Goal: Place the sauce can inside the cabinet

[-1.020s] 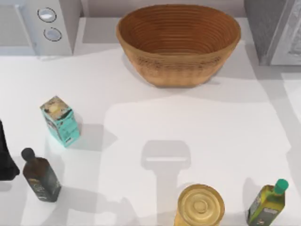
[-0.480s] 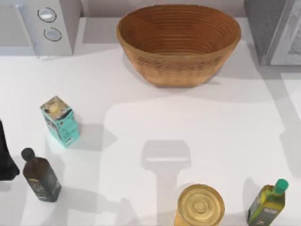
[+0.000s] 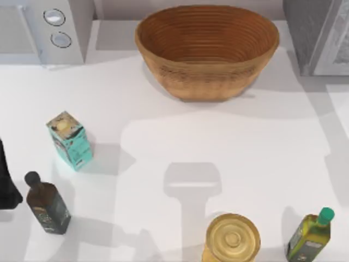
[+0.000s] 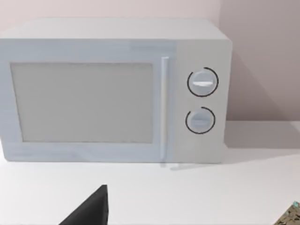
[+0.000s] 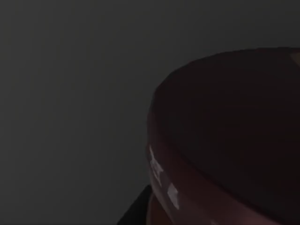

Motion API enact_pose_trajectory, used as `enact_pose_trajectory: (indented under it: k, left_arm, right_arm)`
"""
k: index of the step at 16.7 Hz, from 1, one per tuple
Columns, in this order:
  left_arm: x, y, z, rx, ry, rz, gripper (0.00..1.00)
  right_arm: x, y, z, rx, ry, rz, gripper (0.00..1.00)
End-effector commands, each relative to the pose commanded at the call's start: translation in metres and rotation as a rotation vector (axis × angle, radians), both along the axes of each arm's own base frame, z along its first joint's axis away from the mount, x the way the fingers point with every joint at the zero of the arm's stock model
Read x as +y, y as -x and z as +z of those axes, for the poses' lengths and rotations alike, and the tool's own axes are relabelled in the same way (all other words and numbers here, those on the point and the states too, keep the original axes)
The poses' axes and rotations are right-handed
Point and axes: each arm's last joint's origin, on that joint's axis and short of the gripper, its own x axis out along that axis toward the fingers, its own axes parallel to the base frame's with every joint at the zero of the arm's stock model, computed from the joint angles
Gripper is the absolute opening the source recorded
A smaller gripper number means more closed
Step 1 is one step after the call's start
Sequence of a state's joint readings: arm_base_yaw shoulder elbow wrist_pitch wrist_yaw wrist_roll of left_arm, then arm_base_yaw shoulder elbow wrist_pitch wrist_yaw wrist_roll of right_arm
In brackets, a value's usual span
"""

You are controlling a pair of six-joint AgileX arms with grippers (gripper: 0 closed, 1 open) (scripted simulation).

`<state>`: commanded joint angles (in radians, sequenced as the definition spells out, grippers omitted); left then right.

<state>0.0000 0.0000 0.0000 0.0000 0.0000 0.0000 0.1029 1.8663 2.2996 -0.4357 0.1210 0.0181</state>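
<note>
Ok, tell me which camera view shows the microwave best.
The left wrist view: it faces the microwave front-on, with door, handle and both round knobs visible. The top view catches just a corner of it at the table's far left, knobs included. The right wrist view is dark.

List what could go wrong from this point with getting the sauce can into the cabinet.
1. The right wrist view is dark, with the sauce can's maroon lid close to the camera, so placement is hard to check and the can could be set down tilted.
2. The top view catches just a corner of the cabinet, so a bump against its frame might go unnoticed.
3. The green-capped bottle and gold-topped can stand near the table's front right and could be knocked.
</note>
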Motion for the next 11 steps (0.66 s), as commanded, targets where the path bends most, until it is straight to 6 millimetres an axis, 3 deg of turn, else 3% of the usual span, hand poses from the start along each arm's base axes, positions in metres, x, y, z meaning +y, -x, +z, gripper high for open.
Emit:
enact_pose_trajectory:
  k: [5, 11]
  left_arm:
    - [0.0000, 0.0000, 0.0000, 0.000, 0.000, 0.000, 1.00]
    - [0.0000, 0.0000, 0.0000, 0.000, 0.000, 0.000, 1.00]
  right_arm:
    - [0.0000, 0.0000, 0.0000, 0.000, 0.000, 0.000, 0.98]
    - [0.0000, 0.0000, 0.0000, 0.000, 0.000, 0.000, 1.00]
